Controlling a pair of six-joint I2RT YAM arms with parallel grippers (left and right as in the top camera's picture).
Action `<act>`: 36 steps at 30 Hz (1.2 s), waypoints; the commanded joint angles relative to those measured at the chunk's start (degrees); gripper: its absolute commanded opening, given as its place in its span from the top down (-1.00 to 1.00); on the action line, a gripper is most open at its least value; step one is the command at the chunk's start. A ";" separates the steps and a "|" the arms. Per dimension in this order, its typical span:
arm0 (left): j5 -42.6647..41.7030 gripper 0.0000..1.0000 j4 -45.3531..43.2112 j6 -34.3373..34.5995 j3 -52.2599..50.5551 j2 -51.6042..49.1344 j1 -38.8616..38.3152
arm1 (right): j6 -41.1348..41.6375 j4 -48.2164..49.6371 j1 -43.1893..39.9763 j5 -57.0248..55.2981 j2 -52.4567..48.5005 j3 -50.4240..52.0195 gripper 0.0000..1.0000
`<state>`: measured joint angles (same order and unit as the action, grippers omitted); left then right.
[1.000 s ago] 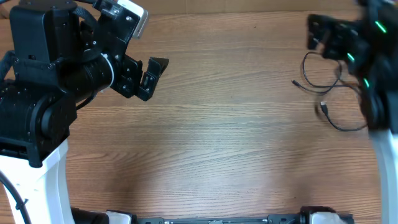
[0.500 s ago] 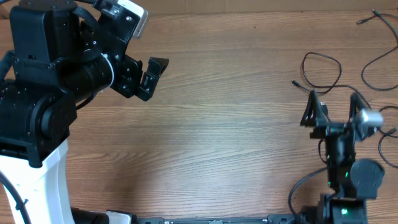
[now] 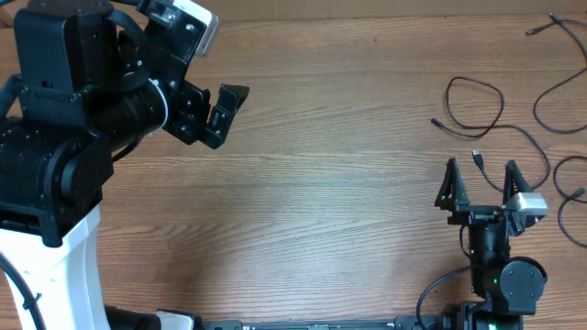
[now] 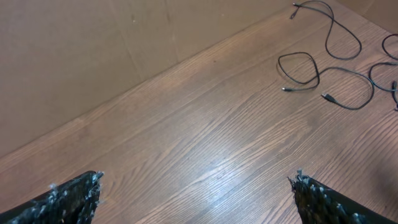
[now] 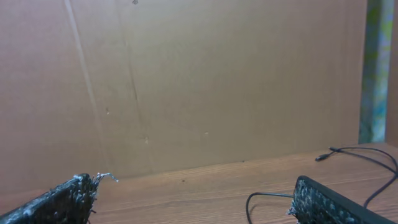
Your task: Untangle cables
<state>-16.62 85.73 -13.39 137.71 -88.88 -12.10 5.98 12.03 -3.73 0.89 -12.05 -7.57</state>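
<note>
Several thin black cables lie loose and apart on the right side of the wooden table. One cable forms a loop (image 3: 502, 105) (image 4: 318, 74) with a plug end (image 3: 478, 157) trailing below it. Another cable (image 3: 550, 22) (image 4: 336, 26) runs along the far right corner, and a third curls at the right edge (image 3: 561, 176). My right gripper (image 3: 481, 179) (image 5: 199, 193) stands open just in front of the plug end, holding nothing; a cable bend (image 5: 267, 195) shows between its fingers. My left gripper (image 3: 225, 110) (image 4: 196, 186) hangs open and empty over the table's left side, far from the cables.
A brown cardboard wall (image 5: 199, 81) closes off the back of the table. The bulky left arm and its white base (image 3: 64, 137) fill the left edge. The right arm's base (image 3: 509, 284) sits at the near right edge.
The right arm has swung from the far right corner down to the near right edge, uncovering the cables. Its gripper stays open. The left arm has not moved.
</note>
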 commanded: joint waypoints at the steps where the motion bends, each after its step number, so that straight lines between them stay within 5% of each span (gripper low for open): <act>1: -0.81 -0.99 -0.22 1.20 0.76 0.39 0.17 | -0.09 -1.16 -0.22 -2.36 1.95 1.14 -1.00; 25: -0.81 -0.99 -0.22 1.20 0.76 0.39 0.17 | -0.07 -5.44 -1.66 -3.43 11.93 7.10 -1.00; 36: -0.81 -0.99 -0.22 1.20 0.76 0.39 0.17 | -0.07 -16.85 -2.34 -2.14 11.91 7.10 -1.00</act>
<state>-16.62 85.76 -13.39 137.69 -88.88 -12.10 5.96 -3.38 -5.30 -1.67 -0.62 -1.06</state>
